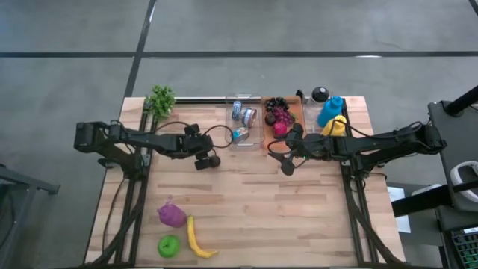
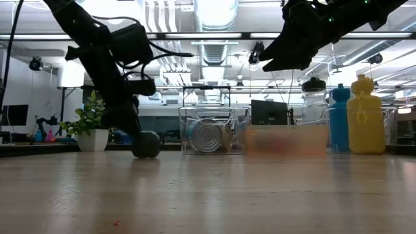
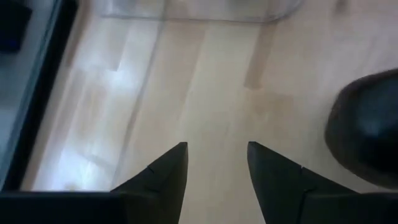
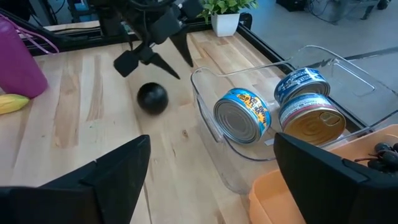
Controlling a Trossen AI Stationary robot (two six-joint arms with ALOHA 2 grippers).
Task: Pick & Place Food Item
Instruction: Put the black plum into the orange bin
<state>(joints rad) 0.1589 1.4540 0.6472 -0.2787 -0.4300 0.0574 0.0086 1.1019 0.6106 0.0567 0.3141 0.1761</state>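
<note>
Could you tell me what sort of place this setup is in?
Probably a robotics lab: a wooden table on a concrete floor, with exposed ceiling ducts and a monitor behind it.

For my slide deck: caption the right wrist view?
Left gripper open above small black ball, beside clear bin of tin cans.

Pale, smooth wooden table (image 1: pixel 246 202); clear glossy plastic bin (image 4: pixel 249 152); shiny metal cans (image 4: pixel 244 116); matt dark fingers (image 3: pixel 163 177).

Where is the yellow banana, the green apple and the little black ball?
Yellow curved banana (image 1: pixel 196 239), high view, middle of its curve.
Round green apple (image 1: pixel 169 245), high view, centre of its top.
Small black ball (image 4: pixel 152 98), right wrist view, centre of its rounded surface.
</note>
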